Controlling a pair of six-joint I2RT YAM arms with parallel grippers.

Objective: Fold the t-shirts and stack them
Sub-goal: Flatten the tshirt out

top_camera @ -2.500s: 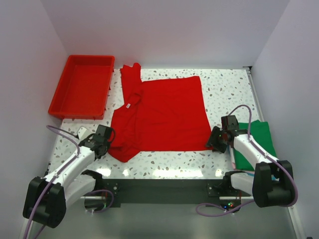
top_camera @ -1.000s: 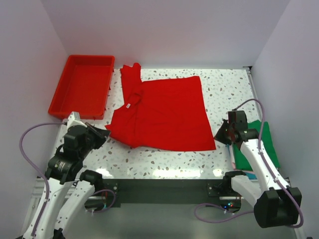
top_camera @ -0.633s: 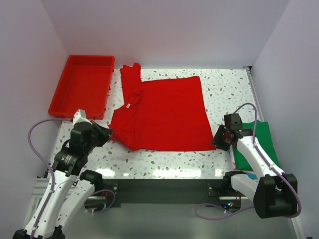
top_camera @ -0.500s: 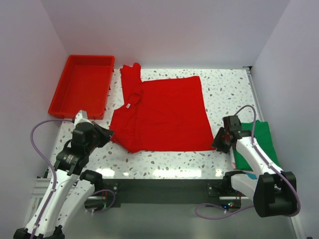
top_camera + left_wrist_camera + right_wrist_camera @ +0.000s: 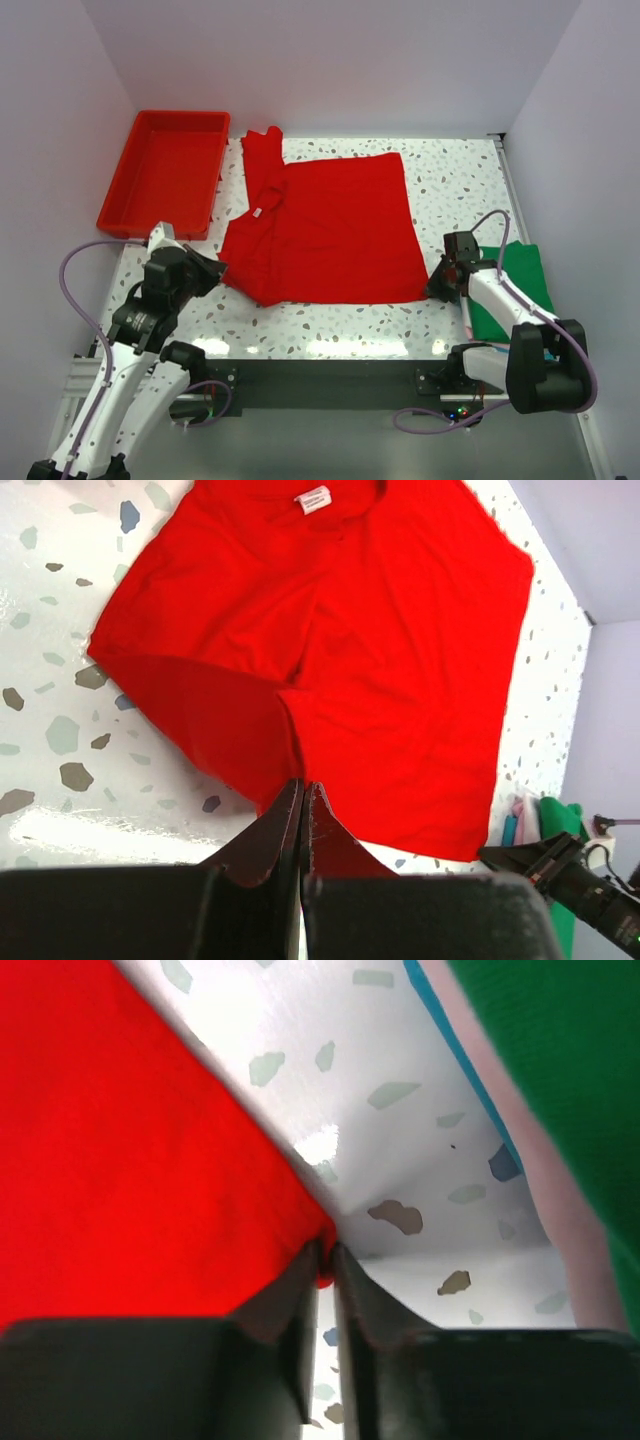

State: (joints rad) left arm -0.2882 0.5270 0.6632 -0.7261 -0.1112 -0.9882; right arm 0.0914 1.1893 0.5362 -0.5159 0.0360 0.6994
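Note:
A plain red t-shirt (image 5: 330,225) with a small white neck label (image 5: 257,212) lies spread on the table's middle. My left gripper (image 5: 212,268) is shut on its near left edge, and cloth folds up at the tips in the left wrist view (image 5: 302,785). My right gripper (image 5: 437,284) is shut on the shirt's near right corner, pinched between the tips in the right wrist view (image 5: 325,1257). A folded green t-shirt (image 5: 520,290) lies at the right on pink (image 5: 540,1190) and teal (image 5: 450,1040) folded ones.
A rigid red plastic tray (image 5: 165,185) sits at the back left, apart from the shirt. White walls close in the table on three sides. Bare speckled tabletop (image 5: 450,170) shows behind and in front of the shirt.
My left arm has risen and taken the shirt's near left edge. Over the last second both grippers eased down and the right one shut on the near right corner. Only my right arm moved in the last half second.

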